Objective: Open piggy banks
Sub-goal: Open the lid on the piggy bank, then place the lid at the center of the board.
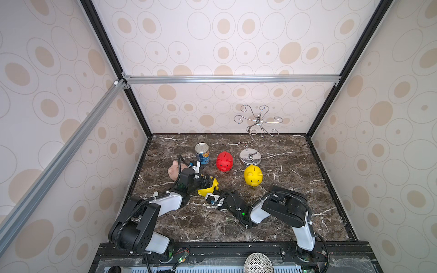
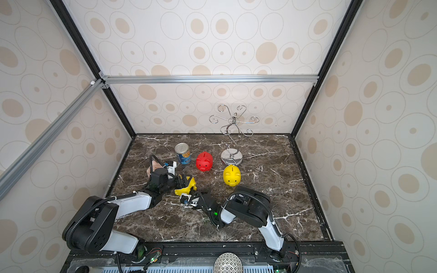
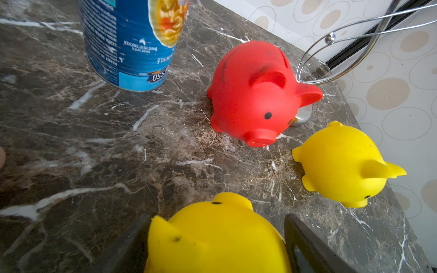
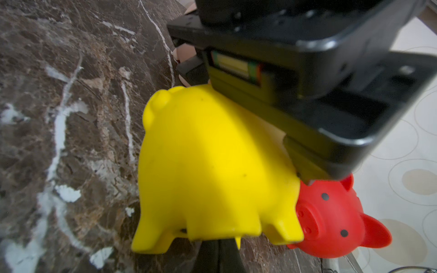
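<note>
- The right fingers, nearest the robot's base, are pressed together and sit at the belly of the held yellow piggy bank, between its stubby legs. A plug would be there, but it is hidden, so I cannot tell whether they pinch it.
- This bank is tipped on its side low over the counter, legs turned toward the right arm, seemingly to present its underside for opening. It is smooth, glossy moulded plastic with a plump body, pointed ears and a few dark specks.
- The left fingers clamp this bank, one dark finger on each flank. I judge they act as a vice while the other arm works.
- Farther off, the free yellow piggy bank stands upright on its feet, snout toward the robot and coin slot on top, well apart from both arms.
- The pink piggy bank is largely hidden behind the left arm, toward the counter's left edge; its pale surface looks duller.
- The red piggy bank stands upright between the soup can and the wire stand, with dark scuffs on its back.
- The can is an upright cylinder with a blue paper label and a bare metal lid. The stand is chrome wire with curled hooks on a round base, near the back wall. Neither seems part of the job.
</note>
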{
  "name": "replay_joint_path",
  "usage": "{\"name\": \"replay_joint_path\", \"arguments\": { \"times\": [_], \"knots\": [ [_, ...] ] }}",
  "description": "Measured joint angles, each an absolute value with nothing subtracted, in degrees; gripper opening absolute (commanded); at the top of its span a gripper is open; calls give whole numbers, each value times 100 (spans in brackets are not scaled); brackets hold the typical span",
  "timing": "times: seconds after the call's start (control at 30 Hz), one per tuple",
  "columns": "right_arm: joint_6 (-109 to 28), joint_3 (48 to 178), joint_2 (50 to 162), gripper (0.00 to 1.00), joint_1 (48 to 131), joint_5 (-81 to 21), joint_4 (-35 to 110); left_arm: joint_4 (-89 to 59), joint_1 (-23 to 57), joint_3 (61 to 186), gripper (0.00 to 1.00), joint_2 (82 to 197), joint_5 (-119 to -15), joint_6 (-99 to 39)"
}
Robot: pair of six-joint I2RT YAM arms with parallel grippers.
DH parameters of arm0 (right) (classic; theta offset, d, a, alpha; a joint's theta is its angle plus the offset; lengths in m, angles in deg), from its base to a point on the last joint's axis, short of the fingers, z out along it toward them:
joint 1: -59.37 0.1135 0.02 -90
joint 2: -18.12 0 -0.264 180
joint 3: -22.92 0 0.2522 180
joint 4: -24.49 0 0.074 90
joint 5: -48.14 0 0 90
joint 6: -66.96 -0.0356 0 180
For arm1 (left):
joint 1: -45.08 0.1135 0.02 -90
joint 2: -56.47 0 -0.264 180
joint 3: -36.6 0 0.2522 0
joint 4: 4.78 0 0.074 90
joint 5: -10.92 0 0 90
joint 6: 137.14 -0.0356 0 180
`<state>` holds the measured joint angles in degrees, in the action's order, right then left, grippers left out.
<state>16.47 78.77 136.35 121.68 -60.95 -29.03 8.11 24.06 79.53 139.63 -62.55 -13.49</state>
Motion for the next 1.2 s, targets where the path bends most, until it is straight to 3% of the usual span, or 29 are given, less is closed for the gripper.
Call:
{"name": "replay_joint_path", "arguments": {
  "times": [0.6, 0.83, 1.07, 1.17, 1.2],
  "knots": [
    [486, 6487, 12610, 0, 12353, -6480, -2879, 599, 2312, 8318, 86, 14264, -6032, -1268],
    [-910, 7003, 11231, 1, 12251, -6589, -401, 339, 2310, 8296, 97, 14118, -6058, -1268],
    [-2161, 7409, 10973, 3, 11844, -6329, 1829, -118, 2312, 8117, 100, 13701, -6209, -1264],
    [-2510, 7453, 10973, 12, 11689, -6091, 2579, -225, 2312, 8047, 100, 13515, -6272, -1264],
    [-2574, 7492, 10973, 20, 11658, -6025, 2808, -262, 2312, 8029, 100, 13465, -6281, -1255]
  ]
}}
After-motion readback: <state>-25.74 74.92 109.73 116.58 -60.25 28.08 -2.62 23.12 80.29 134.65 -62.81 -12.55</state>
